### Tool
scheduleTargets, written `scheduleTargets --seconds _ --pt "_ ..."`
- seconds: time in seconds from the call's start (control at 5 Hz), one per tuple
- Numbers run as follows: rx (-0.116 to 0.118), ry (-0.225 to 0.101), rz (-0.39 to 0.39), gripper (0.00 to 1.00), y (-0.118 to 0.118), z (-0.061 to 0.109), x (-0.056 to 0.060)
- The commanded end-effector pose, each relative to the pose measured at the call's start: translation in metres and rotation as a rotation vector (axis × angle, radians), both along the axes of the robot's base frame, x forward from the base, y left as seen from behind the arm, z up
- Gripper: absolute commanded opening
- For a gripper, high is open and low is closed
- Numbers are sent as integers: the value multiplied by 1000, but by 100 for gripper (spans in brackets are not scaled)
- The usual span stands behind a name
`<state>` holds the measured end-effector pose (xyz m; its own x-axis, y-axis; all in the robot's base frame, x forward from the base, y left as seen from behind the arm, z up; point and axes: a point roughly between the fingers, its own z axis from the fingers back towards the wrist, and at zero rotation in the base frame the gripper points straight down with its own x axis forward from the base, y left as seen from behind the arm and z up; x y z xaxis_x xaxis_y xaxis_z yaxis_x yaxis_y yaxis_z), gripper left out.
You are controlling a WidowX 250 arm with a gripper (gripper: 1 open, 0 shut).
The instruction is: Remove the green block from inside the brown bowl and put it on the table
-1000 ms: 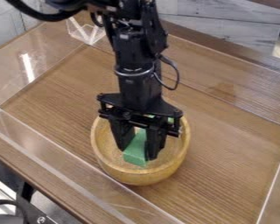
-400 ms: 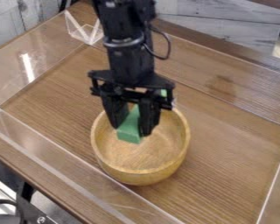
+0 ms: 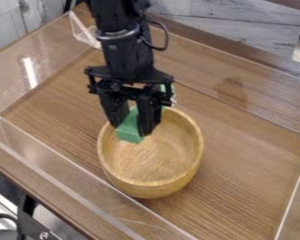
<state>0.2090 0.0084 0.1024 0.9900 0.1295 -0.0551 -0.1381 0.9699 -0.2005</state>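
- Green block (image 3: 131, 126): pinched upright between the fingers of the gripper (image 3: 131, 120), hanging clear of the floor of the brown bowl (image 3: 172, 172), over the bowl's rear-left rim. Lift out of the bowl judged largely done.
- Gripper: pressed together on the block, pointing almost straight down; black arm rises behind it toward the table's far-left corner.
- Brown bowl: sits on the table (image 3: 247, 112) toward the near edge, left of centre; inside appears bare of other items.
- Remaining, as judged: carry the block past the rim, lower it to open tabletop, let go. None of this is done yet.
- Table: wood-grain top, clear walls (image 3: 34, 70) along its edges; open surface to the bowl's right and rear.
- Hard to make out: the block's middle is covered by the fingers; exact contact of the pads cannot be seen. Whether its lower tip is fully above rim level is unclear from this single angle. Bowl's rear-left rim is partly hidden by the gripper.
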Motion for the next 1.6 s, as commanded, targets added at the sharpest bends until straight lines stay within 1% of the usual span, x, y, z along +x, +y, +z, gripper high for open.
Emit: scheduleTargets --seconds 0.0,0.2,0.6,1.4 --pt "0 -72 -9 0 10 15 12" --pt "-4 -83 -14 0 22 15 15" --pt "-8 -99 -21 0 41 9 20" --pt "-18 -106 -47 0 43 -9 19"
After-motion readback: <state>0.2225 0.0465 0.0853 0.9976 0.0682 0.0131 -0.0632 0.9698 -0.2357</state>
